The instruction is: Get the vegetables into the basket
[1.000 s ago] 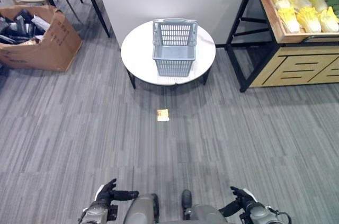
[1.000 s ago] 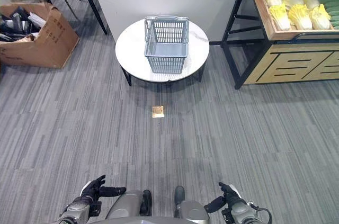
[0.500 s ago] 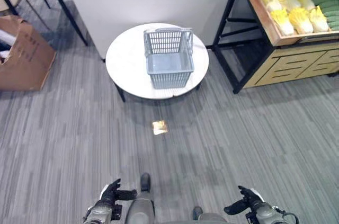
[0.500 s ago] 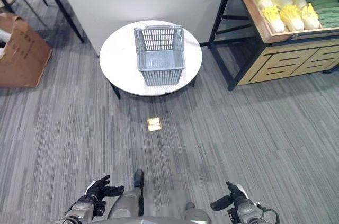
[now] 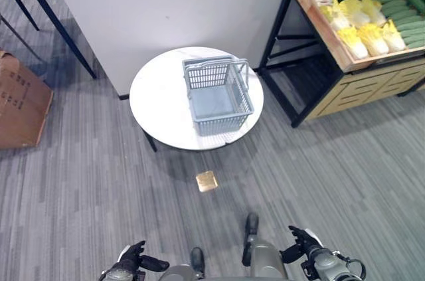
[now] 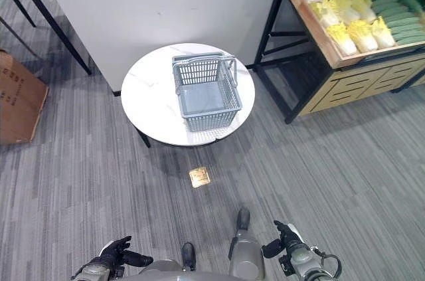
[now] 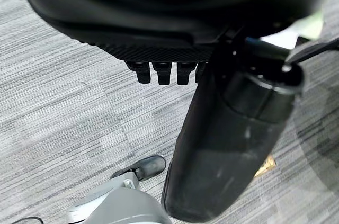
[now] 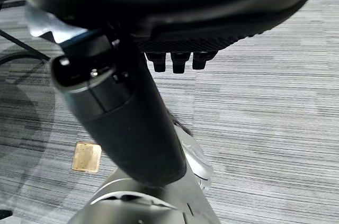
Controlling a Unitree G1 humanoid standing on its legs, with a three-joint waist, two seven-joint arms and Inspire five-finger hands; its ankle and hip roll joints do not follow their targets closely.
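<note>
An empty grey plastic basket [image 5: 219,95] stands on a round white table [image 5: 156,105] ahead of me. To the far right, a wooden crate on a black-framed shelf [image 5: 335,48] holds yellow-green cabbages [image 5: 370,34] and green cucumbers [image 5: 398,8]. My left hand [image 5: 129,262] and right hand [image 5: 302,244] hang low at the near edge, far from both basket and vegetables. In the wrist views the left hand [image 7: 175,17] and right hand [image 8: 175,7] are open and hold nothing, with grey carpet past their fingers.
A cardboard box [image 5: 20,105] sits at the left, beside a black-legged table [image 5: 46,8]. A white wall panel [image 5: 172,8] rises behind the round table. A small brass plate [image 5: 206,181] lies in the carpet between me and the table.
The whole view has shifted: the vegetable shelf shows more and the cardboard box has slid leftward, so the camera moved. Both hands stay low and empty; the basket rests where it was.
</note>
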